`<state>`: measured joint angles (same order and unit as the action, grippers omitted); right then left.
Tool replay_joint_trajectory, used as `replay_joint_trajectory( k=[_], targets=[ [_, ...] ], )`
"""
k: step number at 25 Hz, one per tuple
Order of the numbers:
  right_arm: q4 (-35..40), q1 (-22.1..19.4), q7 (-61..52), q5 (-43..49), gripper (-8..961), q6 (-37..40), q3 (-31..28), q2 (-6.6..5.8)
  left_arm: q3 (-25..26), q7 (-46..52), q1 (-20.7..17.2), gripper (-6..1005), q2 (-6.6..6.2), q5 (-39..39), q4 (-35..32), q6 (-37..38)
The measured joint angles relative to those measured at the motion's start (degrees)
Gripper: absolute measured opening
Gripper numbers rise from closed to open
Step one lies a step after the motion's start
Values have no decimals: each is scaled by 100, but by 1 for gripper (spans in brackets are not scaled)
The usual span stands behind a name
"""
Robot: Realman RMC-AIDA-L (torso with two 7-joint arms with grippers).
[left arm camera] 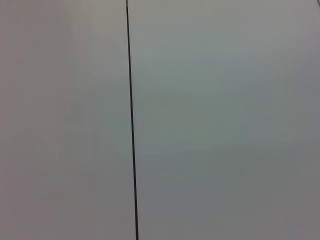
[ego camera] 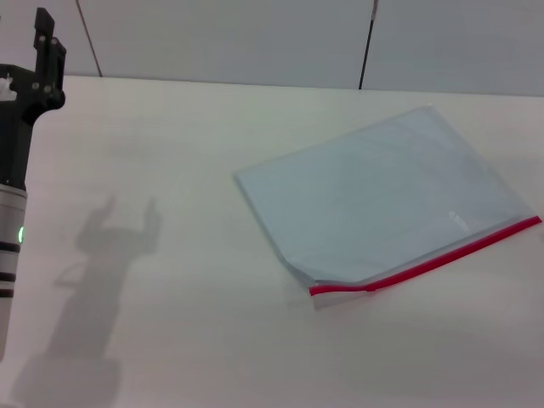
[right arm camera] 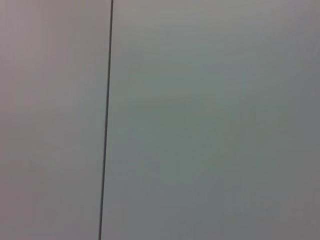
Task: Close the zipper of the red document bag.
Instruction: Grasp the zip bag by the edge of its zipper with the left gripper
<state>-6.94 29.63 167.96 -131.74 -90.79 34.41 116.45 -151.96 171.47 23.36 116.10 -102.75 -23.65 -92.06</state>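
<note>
At the far left of the head view our left hand (ego camera: 47,38) is raised, pointing upward above the white table (ego camera: 170,323), well apart from anything; its fingers are partly open. Further right, the red document bag (ego camera: 382,195) lies flat on the table, turned at an angle. Its zipper (ego camera: 425,265) runs along the edge nearest us, and the corner at that strip's left end looks lifted and gaping. We cannot make out the slider. Our right hand is out of sight. To close it well, we judge one hand should pin the bag while the other draws the slider along the strip.
</note>
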Motion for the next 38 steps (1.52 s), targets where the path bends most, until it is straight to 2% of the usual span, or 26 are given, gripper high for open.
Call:
replay_joint_trajectory(
  k=[15,17,18,22,28,30,33,35,36,37,38],
  targets=[
    [0,8,0,0,882,0,-6,0,0,0,21,572,0,0,-2,107],
    [0,8,0,0,881,0,-10,0,0,0,43,571,-18,0,-83,268],
    [0,8,0,0,881,0,-12,0,-2,0,64,571,-70,-8,-230,454],
    [0,15,0,0,881,0,4,-6,-171,-1,177,571,-344,-155,-698,1003],
    [4,29,0,0,881,0,21,-9,-779,-16,398,570,-697,-639,-910,1384],
    [13,14,0,0,881,-1,18,-9,-874,-16,444,570,-918,-831,-1227,1750],
    [16,12,0,0,881,1,14,-9,-881,-20,512,570,-1500,-1184,-2204,2789],
    [21,11,0,0,881,12,13,-9,-856,-32,584,570,-1813,-1299,-2771,3476],
    [23,10,0,-1,881,18,12,-9,-856,-32,584,570,-1813,-1299,-2771,3476],
    [23,10,0,0,881,19,12,-9,-823,-85,738,570,-2202,-1470,-3419,4421],
    [24,9,0,-1,881,22,12,-9,-811,-119,777,570,-2266,-1510,-3546,4619]
  ],
)
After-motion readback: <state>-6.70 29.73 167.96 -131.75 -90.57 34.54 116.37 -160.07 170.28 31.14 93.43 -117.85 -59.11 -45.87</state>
